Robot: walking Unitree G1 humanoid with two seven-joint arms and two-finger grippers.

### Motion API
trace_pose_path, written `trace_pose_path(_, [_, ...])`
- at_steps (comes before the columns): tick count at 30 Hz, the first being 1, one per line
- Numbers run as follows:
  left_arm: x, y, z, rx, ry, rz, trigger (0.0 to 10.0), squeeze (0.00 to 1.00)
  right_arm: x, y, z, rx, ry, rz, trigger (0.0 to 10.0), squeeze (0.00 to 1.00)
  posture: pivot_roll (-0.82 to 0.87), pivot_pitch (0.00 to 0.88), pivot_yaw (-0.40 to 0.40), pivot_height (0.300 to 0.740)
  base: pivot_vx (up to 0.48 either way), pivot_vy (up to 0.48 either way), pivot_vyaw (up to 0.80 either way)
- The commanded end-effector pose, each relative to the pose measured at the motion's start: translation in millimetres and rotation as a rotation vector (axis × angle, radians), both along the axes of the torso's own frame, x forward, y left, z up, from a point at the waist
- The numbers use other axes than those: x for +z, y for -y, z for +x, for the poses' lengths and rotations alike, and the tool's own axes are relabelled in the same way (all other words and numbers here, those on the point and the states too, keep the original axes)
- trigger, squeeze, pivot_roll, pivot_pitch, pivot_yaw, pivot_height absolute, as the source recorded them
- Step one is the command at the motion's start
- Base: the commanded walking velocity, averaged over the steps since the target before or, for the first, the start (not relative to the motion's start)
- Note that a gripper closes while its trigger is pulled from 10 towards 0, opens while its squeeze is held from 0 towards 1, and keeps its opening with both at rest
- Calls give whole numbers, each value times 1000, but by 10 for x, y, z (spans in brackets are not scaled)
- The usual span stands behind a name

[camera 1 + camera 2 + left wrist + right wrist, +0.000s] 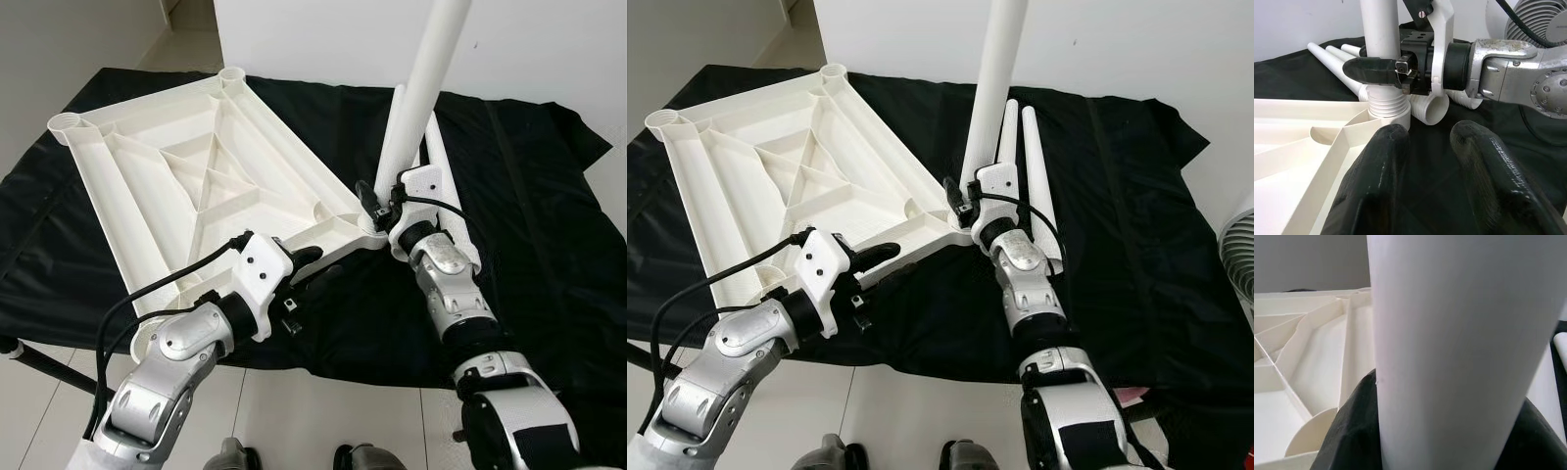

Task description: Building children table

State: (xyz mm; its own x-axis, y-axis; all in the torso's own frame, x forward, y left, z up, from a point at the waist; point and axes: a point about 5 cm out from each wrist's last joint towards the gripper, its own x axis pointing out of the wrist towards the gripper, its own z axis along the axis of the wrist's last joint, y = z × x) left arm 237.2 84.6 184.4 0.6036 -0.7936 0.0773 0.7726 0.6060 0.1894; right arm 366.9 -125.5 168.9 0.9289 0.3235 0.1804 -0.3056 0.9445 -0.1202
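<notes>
A white plastic table top (196, 176) lies upside down on a black cloth (549, 225), with round sockets at its corners. My right gripper (377, 206) is shut on a white table leg (431, 69) that stands upright. The leg's threaded end (1388, 105) sits in the socket of the near right corner. In the right wrist view the leg (1449, 333) stands between the black fingers (1352, 431). My left gripper (315, 266) is open just left of that corner, at the table top's near edge. One of its fingers (1376, 186) lies against the rim, and only cloth shows between the two.
Three more white legs (1034, 166) lie on the cloth behind the right gripper. A fan (1239, 255) stands at the right edge. The cloth ends near my feet, with pale tiled floor (323, 411) below. A white wall (549, 39) rises behind.
</notes>
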Motion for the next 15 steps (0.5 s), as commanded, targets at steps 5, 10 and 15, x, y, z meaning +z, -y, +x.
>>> trace_pose_path(5, [-38, 16, -21, -5, -8, 9, 10000, 0, -382, -68, -103, -174, -160, 22, 10000, 0, -38, 115, 12, 740, 0, 0, 0])
trace_pose_path(10, [-40, 32, -22, -13, -10, 7, 10000, 0, -382, -143, -119, -289, -155, 35, 10000, 0, -40, 117, 15, 740, 0, 0, 0])
trace_pose_path(15, [-41, 61, -29, -24, -10, 5, 10000, 0, -321, -241, -156, -396, -131, 58, 10000, 0, -42, 120, 12, 740, 0, 0, 0])
